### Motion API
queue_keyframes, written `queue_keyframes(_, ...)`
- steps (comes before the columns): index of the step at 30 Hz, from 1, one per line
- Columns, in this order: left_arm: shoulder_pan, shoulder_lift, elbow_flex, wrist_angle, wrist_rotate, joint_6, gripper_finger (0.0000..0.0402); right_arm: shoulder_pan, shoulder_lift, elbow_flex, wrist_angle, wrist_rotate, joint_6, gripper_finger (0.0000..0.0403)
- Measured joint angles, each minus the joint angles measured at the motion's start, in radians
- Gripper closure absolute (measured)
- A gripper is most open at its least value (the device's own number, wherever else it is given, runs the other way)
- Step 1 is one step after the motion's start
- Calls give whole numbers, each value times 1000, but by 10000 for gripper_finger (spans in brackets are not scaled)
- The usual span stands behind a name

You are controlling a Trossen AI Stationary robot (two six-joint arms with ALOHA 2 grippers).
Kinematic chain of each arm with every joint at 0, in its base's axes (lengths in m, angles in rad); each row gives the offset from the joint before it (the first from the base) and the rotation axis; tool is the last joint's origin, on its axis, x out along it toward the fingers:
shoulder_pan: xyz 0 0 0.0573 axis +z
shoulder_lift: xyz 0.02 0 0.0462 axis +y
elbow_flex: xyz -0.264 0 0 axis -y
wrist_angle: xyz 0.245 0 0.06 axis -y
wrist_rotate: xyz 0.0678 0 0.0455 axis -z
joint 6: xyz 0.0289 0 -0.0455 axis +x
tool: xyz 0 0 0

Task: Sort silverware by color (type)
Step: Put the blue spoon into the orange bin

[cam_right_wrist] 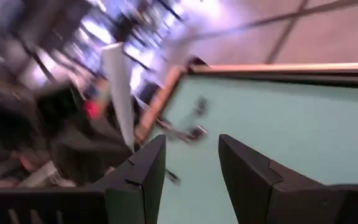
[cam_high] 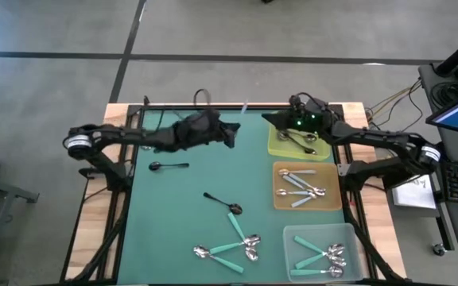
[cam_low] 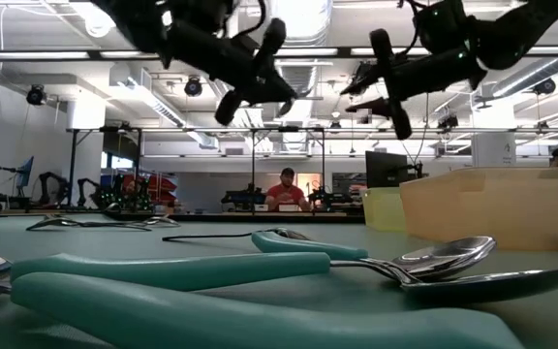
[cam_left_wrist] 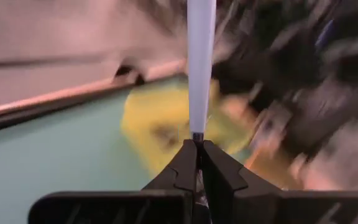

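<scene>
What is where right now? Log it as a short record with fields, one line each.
left tool: shut on a light blue spoon, raised over the table's far side
right tool: open, empty, above the yellow tray
yellow tray: dark-handled spoons
orange tray: light blue spoons
clear tray: teal spoons
loose on mat: three dark spoons, a cluster of teal spoons

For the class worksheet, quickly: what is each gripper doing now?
Left gripper: jaws shut on a light blue spoon handle.
Right gripper: jaws open, holding nothing.
</scene>
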Motion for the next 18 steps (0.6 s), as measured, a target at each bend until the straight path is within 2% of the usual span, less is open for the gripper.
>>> queue_keyframes(2, -17, 11, -67, 145, -85, -62, 401, 0, 29, -7, 70, 1, 56, 264)
queue_keyframes(4, -24, 29, -91, 186, -145, -121, 401, 0, 58, 0, 82, 2, 66, 264)
queue_keyframes(7, -33, 56, -81, 192, -144, -162, 401, 2, 116, 31, 68, -15, 64, 264)
queue_keyframes(12, -42, 99, -10, 107, -148, -191, 401, 12, 222, 119, 69, -85, 49, 264)
queue_keyframes(16, -42, 102, 16, -5, -237, -234, 401, 10, 279, 177, 54, -111, 39, 264)
queue_keyframes(18, -42, 100, 15, -6, -241, -232, 401, 9, 291, 197, 35, -112, 23, 264)
